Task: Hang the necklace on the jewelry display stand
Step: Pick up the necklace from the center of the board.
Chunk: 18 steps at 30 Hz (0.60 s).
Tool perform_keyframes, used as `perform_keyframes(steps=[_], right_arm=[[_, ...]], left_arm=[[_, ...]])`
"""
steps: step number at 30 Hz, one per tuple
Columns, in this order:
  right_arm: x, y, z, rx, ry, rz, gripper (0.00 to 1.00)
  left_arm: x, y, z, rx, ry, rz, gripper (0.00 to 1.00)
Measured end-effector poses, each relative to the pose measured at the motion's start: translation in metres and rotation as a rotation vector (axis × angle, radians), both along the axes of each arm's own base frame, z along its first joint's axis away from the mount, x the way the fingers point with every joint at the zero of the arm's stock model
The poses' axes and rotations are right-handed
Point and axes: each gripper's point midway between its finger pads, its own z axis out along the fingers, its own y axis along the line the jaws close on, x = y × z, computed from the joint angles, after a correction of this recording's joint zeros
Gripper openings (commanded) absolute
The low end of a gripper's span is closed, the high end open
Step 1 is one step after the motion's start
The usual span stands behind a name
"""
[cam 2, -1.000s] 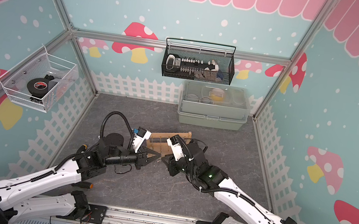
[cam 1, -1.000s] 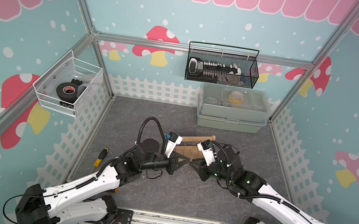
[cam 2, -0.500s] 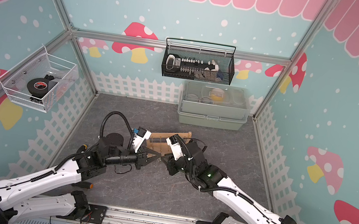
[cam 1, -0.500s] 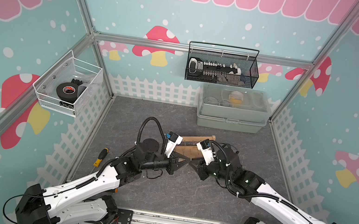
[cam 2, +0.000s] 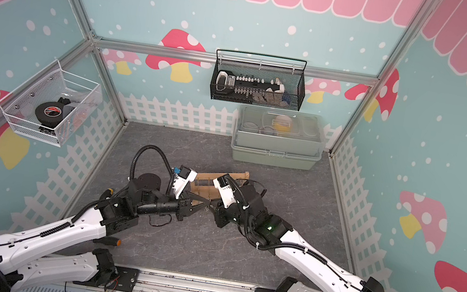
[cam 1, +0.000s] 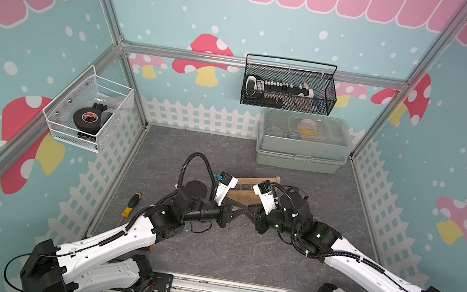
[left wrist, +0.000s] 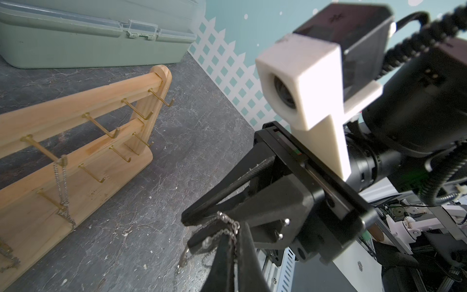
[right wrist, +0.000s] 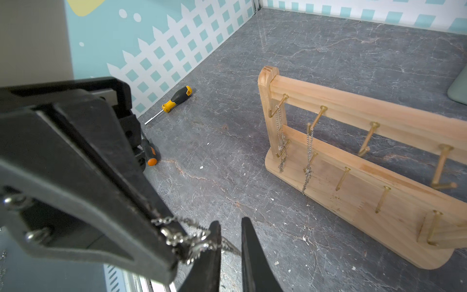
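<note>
The light wooden jewelry display stand (cam 1: 251, 184) (cam 2: 207, 180) stands mid-floor, just behind both grippers. Two thin chains hang from its gold hooks (right wrist: 309, 151). My left gripper (left wrist: 235, 242) is shut on the silver necklace (left wrist: 228, 223), whose clasp end bunches at its tips. My right gripper (right wrist: 231, 225) meets it tip to tip in both top views (cam 1: 248, 216). Its jaws stand a narrow gap apart, with one strand of the necklace (right wrist: 187, 240) running across the gap. A loose end dangles toward the floor.
A grey-green lidded box (cam 1: 301, 151) sits at the back right. A yellow-handled screwdriver (right wrist: 177, 98) lies by the left fence and an orange-handled one (right wrist: 151, 156) nearer the left arm. A black wire basket (cam 1: 289, 89) and a white one (cam 1: 88, 114) hang on the walls.
The right gripper's jaws have drawn closer together around the necklace strand. Both arms have stayed almost still, tips meeting in front of the stand.
</note>
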Motion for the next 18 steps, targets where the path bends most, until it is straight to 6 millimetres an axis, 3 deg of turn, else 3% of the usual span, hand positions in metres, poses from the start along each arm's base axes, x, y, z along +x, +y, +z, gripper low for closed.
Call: perform_keyframes(steps=[18], right_arm=[[0.0013, -0.0053, 0.0043, -0.004, -0.019, -0.021, 0.02]], left_arm=[[0.0077, 0.0046, -0.0009, -0.001, 0.013, 0.038, 0.03]])
